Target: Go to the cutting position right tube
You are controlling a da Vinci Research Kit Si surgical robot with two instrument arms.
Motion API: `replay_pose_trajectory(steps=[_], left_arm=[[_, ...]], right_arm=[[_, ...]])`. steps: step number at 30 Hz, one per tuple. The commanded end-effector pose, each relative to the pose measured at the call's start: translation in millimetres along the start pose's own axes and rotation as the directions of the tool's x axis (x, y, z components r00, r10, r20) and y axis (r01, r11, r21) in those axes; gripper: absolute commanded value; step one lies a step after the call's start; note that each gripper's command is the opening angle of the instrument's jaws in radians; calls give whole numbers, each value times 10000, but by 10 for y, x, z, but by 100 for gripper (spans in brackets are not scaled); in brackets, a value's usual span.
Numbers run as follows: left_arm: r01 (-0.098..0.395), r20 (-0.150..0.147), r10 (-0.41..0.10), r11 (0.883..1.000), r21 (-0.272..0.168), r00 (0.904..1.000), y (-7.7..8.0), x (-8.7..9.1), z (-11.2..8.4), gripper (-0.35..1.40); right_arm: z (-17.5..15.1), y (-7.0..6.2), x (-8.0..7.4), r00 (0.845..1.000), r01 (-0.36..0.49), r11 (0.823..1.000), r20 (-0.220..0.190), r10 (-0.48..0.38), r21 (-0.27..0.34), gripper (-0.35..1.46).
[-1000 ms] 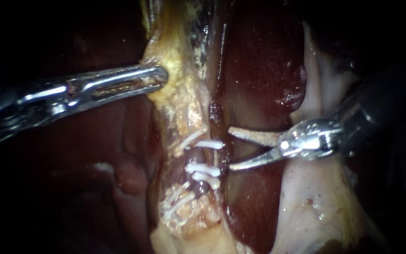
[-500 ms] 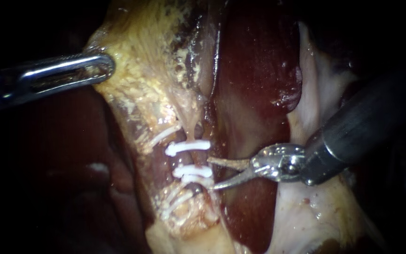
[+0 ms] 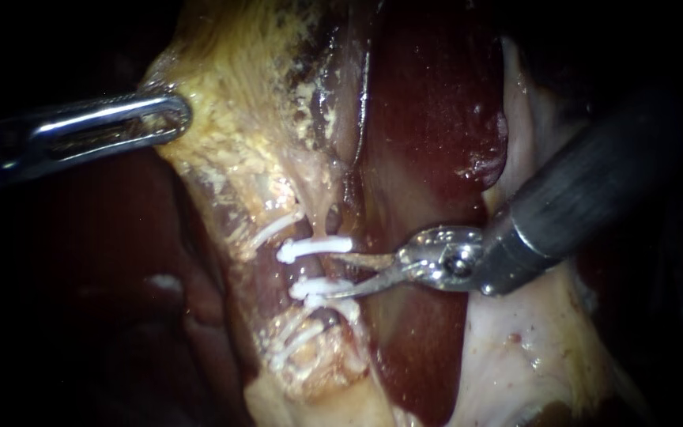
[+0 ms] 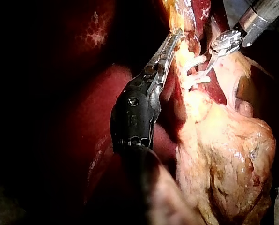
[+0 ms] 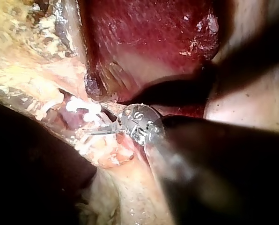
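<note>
While the left instrument (image 3: 175, 117), entering from the upper left of the frame, has its jaws closed on the edge of the yellowish tissue (image 3: 239, 119), the right instrument (image 3: 327, 275) reaches in from the upper right across the dark liver (image 3: 428, 103) with its jaws narrowly parted. Their tips lie at the right edge of the clipped tube (image 3: 311, 269), just left of centre, one beside the upper clip (image 3: 315, 248) and the other against the lower clips (image 3: 322, 289). Whether the tube's bare stretch lies between the jaws cannot be told.
</note>
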Motion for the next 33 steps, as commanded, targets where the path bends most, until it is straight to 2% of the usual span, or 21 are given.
replay_pose_trajectory(steps=[1,12,18,25,33], left_arm=[[-1,-1,1,10000,1,10000,0,0,0,-35],[-8,2,8,10000,0,10000,0,1,0,-35],[-11,3,11,10000,1,10000,1,2,1,-35],[-13,5,13,10000,-2,10000,1,3,2,-35],[-13,7,13,10000,-5,10000,1,3,2,-35]], right_arm=[[2,0,1,10000,45,10000,-48,-45,72,132],[8,-5,5,9980,630,9926,-37,-629,1035,115],[20,-5,14,9965,836,9858,-177,-819,1455,110],[31,-4,21,9951,973,9832,-336,-932,1542,102],[37,-1,25,9949,968,9832,-430,-912,1547,100]])
